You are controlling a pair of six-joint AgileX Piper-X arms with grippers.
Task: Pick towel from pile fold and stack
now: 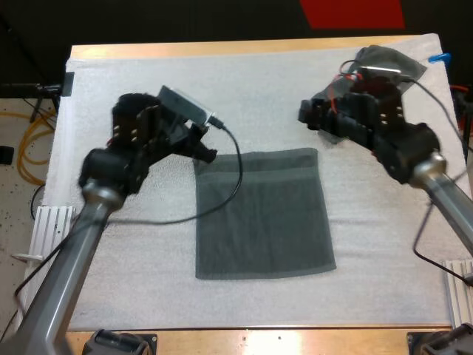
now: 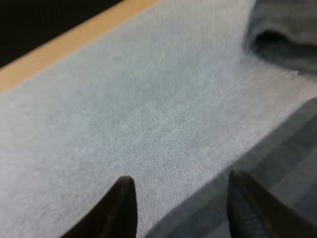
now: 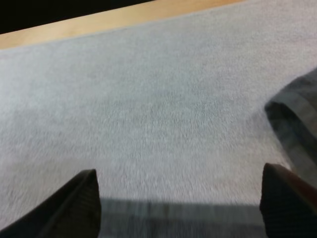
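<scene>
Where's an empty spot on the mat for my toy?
The mat is bare left of the flat towel, in front of it toward the near edge, and across the far middle. Crowded: the towel's far corners, where the left end effector and right end effector hang open, and the crumpled towel beyond.

Wooden table (image 1: 222, 49), light wood rim showing along the far and near edges. White mat (image 1: 133, 281) covers nearly the whole top and lies flat. Flat towel (image 1: 262, 214), dark grey-green, is spread open directly on the mat at about mid-table, roughly square, with a woven band running along its far edge. Crumpled towel (image 2: 285, 34), same colour, is bunched on the mat beyond the flat towel's banded edge, with a strip of bare mat between the two.
</scene>
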